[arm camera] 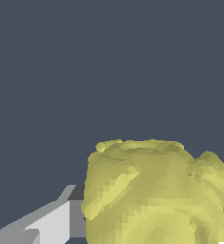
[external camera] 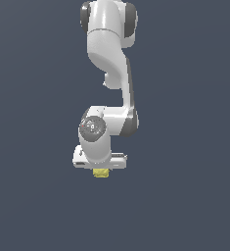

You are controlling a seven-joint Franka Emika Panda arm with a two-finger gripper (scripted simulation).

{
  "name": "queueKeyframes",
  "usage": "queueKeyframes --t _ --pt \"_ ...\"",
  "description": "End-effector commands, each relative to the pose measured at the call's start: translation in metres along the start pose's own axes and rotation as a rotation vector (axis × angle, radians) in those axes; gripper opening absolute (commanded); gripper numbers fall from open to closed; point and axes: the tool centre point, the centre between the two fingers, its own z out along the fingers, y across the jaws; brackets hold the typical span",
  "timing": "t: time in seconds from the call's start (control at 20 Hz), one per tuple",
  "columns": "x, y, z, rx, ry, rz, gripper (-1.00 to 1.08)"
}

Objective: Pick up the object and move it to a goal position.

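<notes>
Yellow object [arm camera: 156,195] fills the lower middle and right of the wrist view, seated between the fingers [arm camera: 51,224].
Fingers apparently clamp it directly beneath the gripper [external camera: 101,170].

Arm [external camera: 109,59]: smooth glossy white shell, like moulded plastic, with dark grey matt joint bands and a grey ringed cap at the wrist. Object [arm camera: 151,195]: pale yellow, matt, rough and lumpy, faceted all over. Gripper [external camera: 101,169]: flat matt grey and white finger [arm camera: 51,224] faces.
</notes>
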Motion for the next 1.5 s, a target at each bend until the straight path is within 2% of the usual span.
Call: queueKeyframes --t 0.0,1.0,1.45 --pt "0.001 -0.003 -0.018 0.0 0.002 0.0 -1.0" --pt "0.014 -0.035 -0.223 0.0 0.002 -0.001 -1.0" --pt "0.02 -0.043 -0.278 0.0 0.002 -0.001 -1.0"
